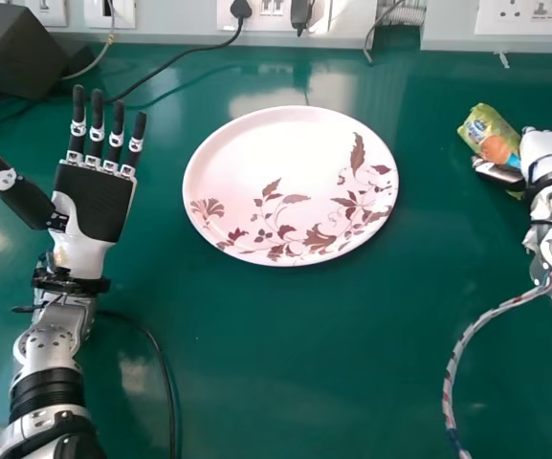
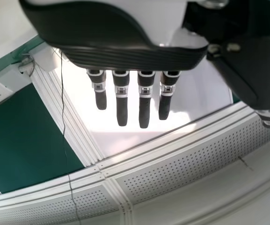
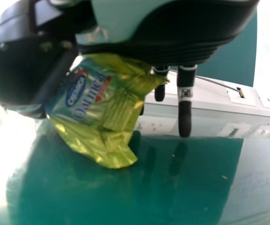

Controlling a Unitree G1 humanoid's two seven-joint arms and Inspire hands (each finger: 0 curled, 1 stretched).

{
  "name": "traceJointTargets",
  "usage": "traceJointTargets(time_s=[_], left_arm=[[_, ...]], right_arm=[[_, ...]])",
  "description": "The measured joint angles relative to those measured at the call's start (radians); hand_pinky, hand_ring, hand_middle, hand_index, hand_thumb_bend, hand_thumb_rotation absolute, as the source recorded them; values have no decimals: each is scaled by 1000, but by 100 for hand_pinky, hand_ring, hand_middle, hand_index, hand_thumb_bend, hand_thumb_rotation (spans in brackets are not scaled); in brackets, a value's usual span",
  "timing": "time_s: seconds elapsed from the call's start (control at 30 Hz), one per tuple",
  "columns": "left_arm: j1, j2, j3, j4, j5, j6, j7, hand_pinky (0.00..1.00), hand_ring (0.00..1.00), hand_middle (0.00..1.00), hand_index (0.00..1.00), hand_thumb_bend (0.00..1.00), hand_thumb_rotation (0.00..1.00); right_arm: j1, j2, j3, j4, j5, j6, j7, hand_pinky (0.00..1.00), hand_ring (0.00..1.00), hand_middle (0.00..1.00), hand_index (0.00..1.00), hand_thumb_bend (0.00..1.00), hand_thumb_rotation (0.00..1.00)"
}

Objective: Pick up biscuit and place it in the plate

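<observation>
A pink-white plate (image 1: 276, 172) with a brown leaf pattern lies at the middle of the green table. To its right, the crumpled yellow-green biscuit packet (image 1: 488, 136) is at my right hand (image 1: 549, 151), which is mostly open around it with the thumb across it. In the right wrist view, the packet (image 3: 104, 108) hangs tilted between thumb and fingers of my right hand (image 3: 185, 110), covering some of the fingers. Left of the plate, my left hand (image 1: 94, 201) is held up off the table with straight, spread fingers, empty; the left wrist view has this hand (image 2: 144, 101) too.
A black box (image 1: 12, 48) stands at the back left, with dark cables (image 1: 185, 55) running along the table's back. Wall sockets (image 1: 534, 17) line the rear edge. A striped braided cable (image 1: 462, 354) loops from the right arm over the front right.
</observation>
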Motion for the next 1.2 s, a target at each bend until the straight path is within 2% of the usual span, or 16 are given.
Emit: traceJointTargets(time_s=[0.17,0.27,0.47,0.9,0.93,0.97,1.03,1.2], left_arm=[[-14,15,22,35,-65,102,-11,96,82,84,92,99,57],[-14,14,31,35,-96,152,10,94,80,83,91,100,56],[-7,5,51,22,-132,191,65,88,78,81,89,100,51],[-8,6,53,25,-152,233,105,89,86,87,89,100,47],[-9,7,54,27,-153,238,108,89,85,87,89,100,47],[-10,7,55,29,-153,243,109,88,85,87,89,100,47],[-13,9,60,36,-153,248,110,88,85,88,89,100,47],[-27,18,70,65,-153,265,114,88,84,87,90,100,48]], right_arm=[[8,-12,3,-10,0,0,4,53,66,90,100,58,24],[10,-21,7,-12,0,0,9,50,60,85,98,58,17],[10,-32,19,-17,-6,0,16,44,54,80,98,58,5],[-4,-65,32,-50,-12,5,119,35,46,71,87,59,0],[-5,-68,33,-51,-12,3,125,35,45,70,87,59,0],[-8,-71,35,-51,-12,1,131,34,43,60,86,56,0],[-9,-74,36,-52,-12,-2,138,33,41,53,83,54,0],[-9,-80,36,-56,-11,-5,146,30,37,50,78,53,0]])
